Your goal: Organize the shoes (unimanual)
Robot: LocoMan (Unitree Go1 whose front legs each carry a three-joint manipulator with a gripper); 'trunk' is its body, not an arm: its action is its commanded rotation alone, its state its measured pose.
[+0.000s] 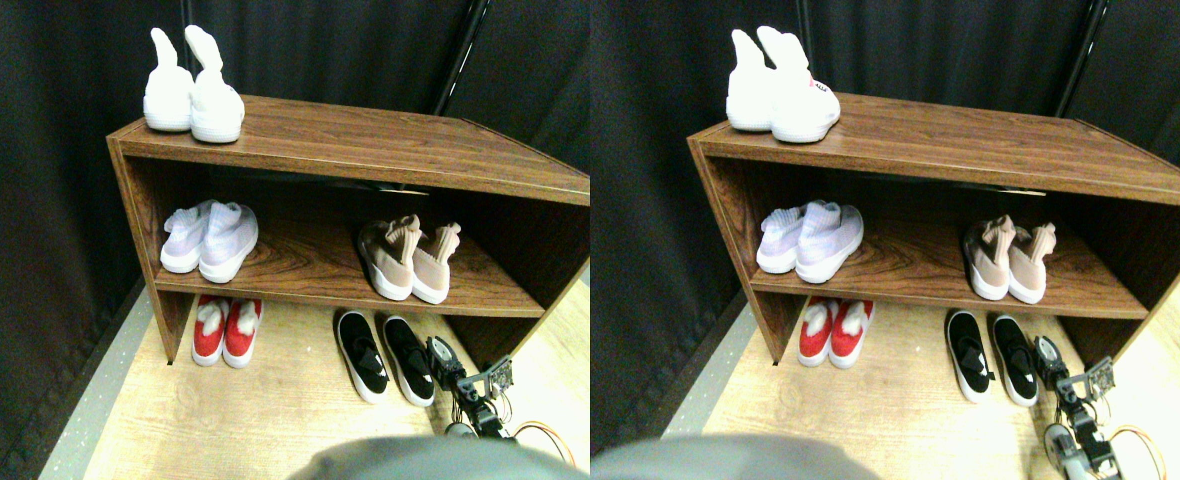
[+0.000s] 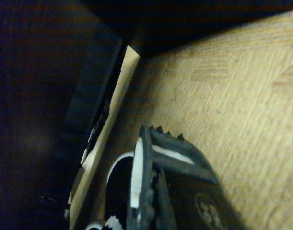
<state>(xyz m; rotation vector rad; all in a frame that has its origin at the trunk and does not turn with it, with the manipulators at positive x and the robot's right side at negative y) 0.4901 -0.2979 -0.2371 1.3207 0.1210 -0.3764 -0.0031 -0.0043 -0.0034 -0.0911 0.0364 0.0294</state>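
Slip-ons point(image 1: 386, 356), the black pair, sit on the floor point(image 1: 280, 400) under the shelf point(image 1: 350, 140), gripper point(image 1: 447, 362) right beside them. Probably light and floppy, so grab the heel collar. Can't tell whether the jaws are open.

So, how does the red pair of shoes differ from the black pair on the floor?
The red pair is red with white openings; the black pair is black with white soles. The red pair sits parallel, tucked partly under the shelf; the black pair lies further out, nearer the right gripper. Both stand upright on the floor.
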